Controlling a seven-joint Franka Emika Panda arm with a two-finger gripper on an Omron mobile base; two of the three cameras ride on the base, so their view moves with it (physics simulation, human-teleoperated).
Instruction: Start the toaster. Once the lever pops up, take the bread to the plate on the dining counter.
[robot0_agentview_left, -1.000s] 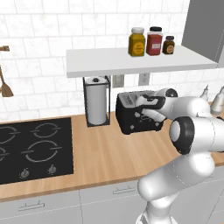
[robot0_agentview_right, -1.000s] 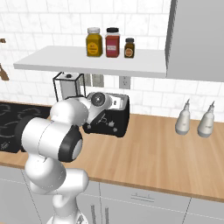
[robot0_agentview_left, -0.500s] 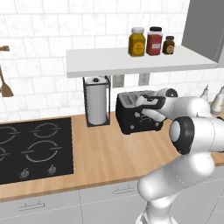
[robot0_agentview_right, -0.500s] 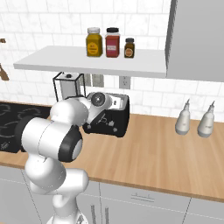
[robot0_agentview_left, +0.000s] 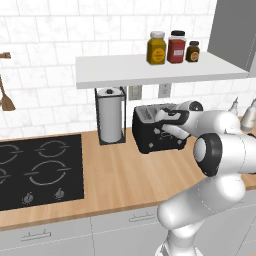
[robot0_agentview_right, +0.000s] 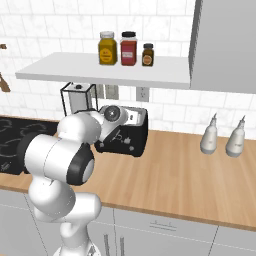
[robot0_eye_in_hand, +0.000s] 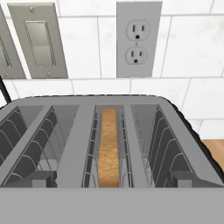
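Bread (robot0_eye_in_hand: 108, 146) sits upright in a middle slot of the black toaster (robot0_agentview_left: 155, 130), crust edge up, centre of the hand view. The toaster stands on the wood bench (robot0_agentview_left: 125, 175) right of the paper-towel roll (robot0_agentview_left: 110, 115), mid-frame in the left base view. The slice is likely light, soft and crumbly: a pinch across its two flat faces at the top crust looks best, gently. The lever probably needs a firm downward push first. Claw (robot0_agentview_left: 172, 125) hovers at the toaster's top, fingers spread wide, holding nothing; contact with the toaster can't be judged.
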